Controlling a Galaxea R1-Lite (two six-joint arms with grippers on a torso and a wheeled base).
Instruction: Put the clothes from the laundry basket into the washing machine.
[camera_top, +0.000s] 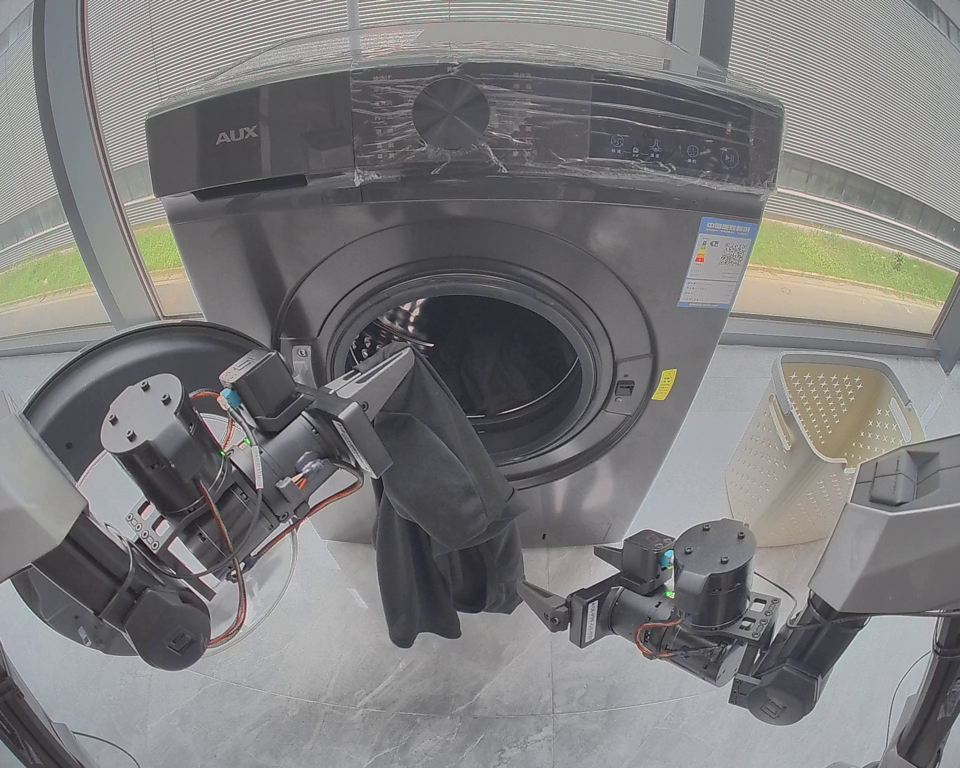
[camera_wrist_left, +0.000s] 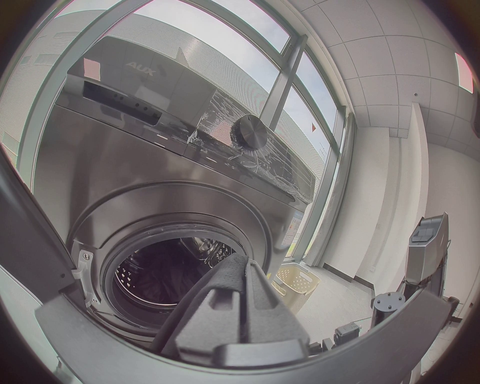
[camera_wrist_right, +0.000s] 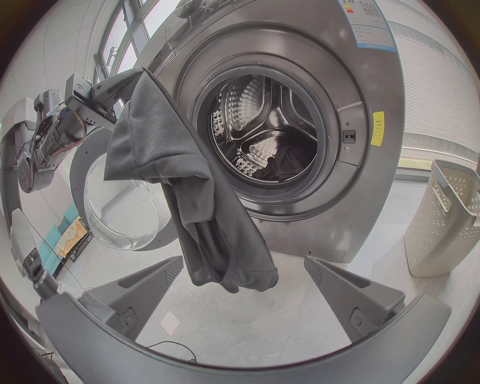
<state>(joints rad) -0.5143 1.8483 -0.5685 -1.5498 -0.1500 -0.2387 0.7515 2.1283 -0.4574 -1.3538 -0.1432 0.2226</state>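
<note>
Just in front of the washing machine, at the left edge of its round opening, pinching the top of a dark garment in the left gripper, fingers closed tight with the cloth wrapped around the tips. Draping down from that pinch in one long fold, hanging clear of the floor, partly covering the left side of the opening and trailing past its lower rim to dangle before the machine's front panel. Hanging wholly outside the drum, below and slightly right of the clamping tips.

Holding low near the floor with the right gripper, jaws spread wide, tips pointing toward the bottom hem of the garment and sitting just beside it; touching or not, impossible to tell. Gripping nothing.

Lying at the bottom of the drum, another dark piece of clothing. Standing swung open to the left of the machine, the round door. Standing on the floor to the machine's right, well apart from both grippers, the pale perforated laundry basket.
</note>
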